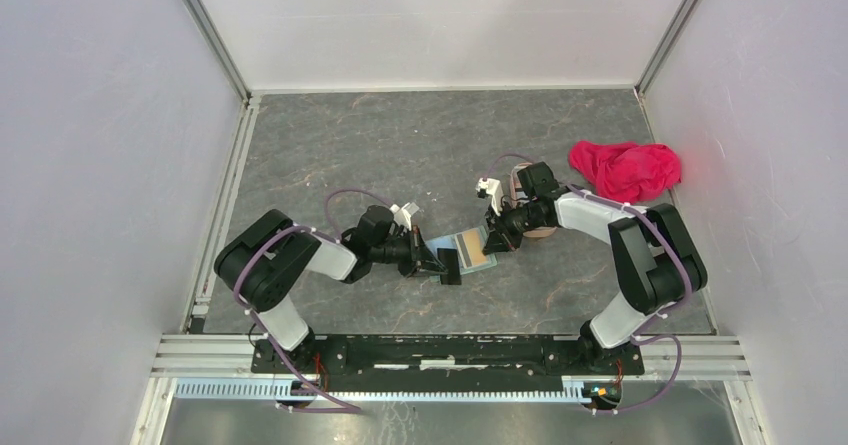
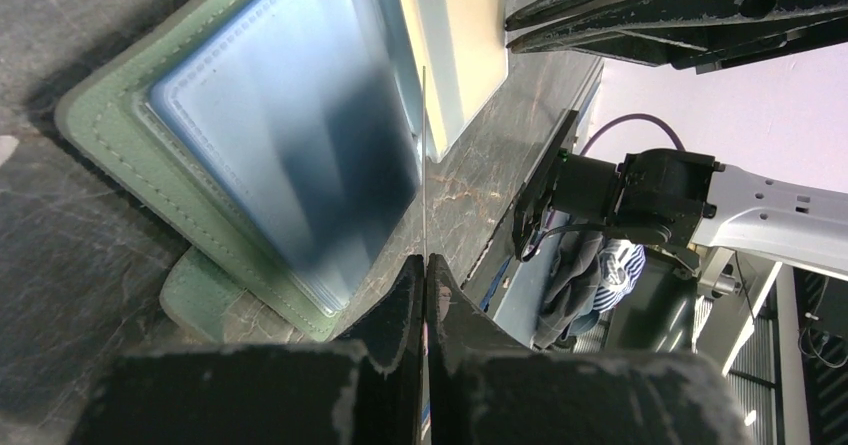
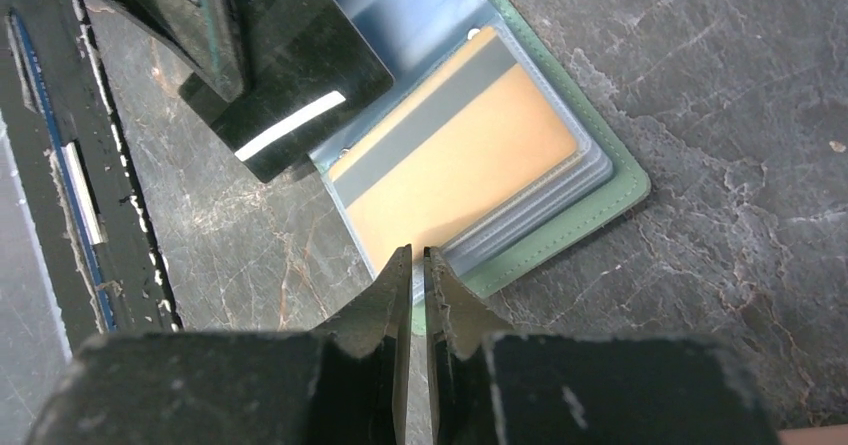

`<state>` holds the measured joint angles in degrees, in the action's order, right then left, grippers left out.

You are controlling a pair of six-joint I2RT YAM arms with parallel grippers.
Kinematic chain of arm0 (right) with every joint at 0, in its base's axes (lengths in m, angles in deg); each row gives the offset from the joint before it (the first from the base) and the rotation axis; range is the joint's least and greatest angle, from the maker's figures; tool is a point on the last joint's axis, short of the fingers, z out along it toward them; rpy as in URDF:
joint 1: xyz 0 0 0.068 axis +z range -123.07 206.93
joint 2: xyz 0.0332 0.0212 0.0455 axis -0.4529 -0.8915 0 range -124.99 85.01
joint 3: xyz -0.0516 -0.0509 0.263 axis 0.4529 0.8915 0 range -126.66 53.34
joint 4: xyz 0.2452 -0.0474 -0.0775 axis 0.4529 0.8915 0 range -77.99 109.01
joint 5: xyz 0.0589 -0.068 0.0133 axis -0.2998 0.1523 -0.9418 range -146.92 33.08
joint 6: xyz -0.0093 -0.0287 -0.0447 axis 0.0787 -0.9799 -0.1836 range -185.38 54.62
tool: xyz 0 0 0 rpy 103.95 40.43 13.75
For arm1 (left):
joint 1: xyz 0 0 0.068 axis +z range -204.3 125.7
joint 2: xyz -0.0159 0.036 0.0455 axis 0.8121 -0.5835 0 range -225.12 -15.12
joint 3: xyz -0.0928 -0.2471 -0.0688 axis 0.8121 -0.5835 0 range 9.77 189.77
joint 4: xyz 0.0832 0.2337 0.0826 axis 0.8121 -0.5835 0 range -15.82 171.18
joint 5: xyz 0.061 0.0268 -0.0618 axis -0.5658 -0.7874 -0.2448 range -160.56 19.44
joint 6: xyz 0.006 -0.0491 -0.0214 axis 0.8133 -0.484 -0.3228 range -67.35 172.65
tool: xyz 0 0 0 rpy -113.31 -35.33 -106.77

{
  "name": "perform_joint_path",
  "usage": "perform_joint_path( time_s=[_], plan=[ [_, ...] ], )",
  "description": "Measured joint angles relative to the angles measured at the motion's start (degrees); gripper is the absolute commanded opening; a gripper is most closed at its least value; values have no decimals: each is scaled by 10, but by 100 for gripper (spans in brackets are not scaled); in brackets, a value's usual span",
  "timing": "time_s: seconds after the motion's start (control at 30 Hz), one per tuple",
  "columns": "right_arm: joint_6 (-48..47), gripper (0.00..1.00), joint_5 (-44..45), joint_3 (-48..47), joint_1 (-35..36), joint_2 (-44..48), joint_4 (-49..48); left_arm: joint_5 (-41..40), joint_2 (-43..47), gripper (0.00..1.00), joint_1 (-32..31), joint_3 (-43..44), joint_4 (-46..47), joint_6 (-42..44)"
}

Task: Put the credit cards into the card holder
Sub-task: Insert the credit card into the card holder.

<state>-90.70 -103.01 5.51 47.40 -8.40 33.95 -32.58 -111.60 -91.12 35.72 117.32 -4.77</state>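
The sage-green card holder (image 1: pixel 468 249) lies open on the table between the two grippers. A yellow-orange card (image 3: pixel 470 155) with a grey stripe sits in its right pocket. My left gripper (image 1: pixel 438 262) is shut on a dark grey card (image 3: pixel 290 65) with a white stripe, held at the holder's near edge, by its middle; it shows edge-on as a thin line (image 2: pixel 424 165) beside the pale blue-green pockets (image 2: pixel 280 135). My right gripper (image 3: pixel 417 257) is shut but for a sliver, empty, its tips at the near corner of the holder's (image 3: pixel 560 240) right half.
A red-pink cloth (image 1: pixel 625 168) lies at the back right. A pinkish-brown tray (image 1: pixel 540 231) shows partly under the right arm. The metal frame rail (image 1: pixel 450 350) runs along the near edge.
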Motion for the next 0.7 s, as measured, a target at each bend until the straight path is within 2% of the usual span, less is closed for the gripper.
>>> perform_joint_path(
  time_s=[0.3, 0.7],
  plan=[
    [0, 14, -45, -5, 0, 6, 0, 16, -13, 2, 2, 9, 10, 0],
    [27, 13, -17, -9, 0, -23, -5, 31, -33, 2, 11, 10, 22, 0]
  ],
)
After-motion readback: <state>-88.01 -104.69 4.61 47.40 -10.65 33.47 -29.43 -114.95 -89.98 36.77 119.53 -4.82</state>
